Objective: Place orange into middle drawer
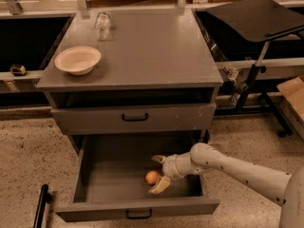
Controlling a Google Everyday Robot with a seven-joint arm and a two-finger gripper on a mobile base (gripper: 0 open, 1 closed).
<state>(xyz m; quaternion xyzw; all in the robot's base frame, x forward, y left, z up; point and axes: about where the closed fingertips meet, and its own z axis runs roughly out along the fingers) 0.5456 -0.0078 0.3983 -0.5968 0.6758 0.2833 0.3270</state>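
Camera view: drawer (pixel 109 175), orange (pixel 152 177) between parted jaws

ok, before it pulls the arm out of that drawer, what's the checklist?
1. Orange in the middle drawer: ok, lying on its floor.
2. Gripper open: ok, inside the drawer, fingers spread either side of the orange.
3. Fingers free of the orange: cannot tell, the lower one looks very close.
4. Drawer pulled out enough for exit: ok.
5. Upper drawer above the arm shut: ok.
6. Bowl and glass up top, away from the arm: ok.
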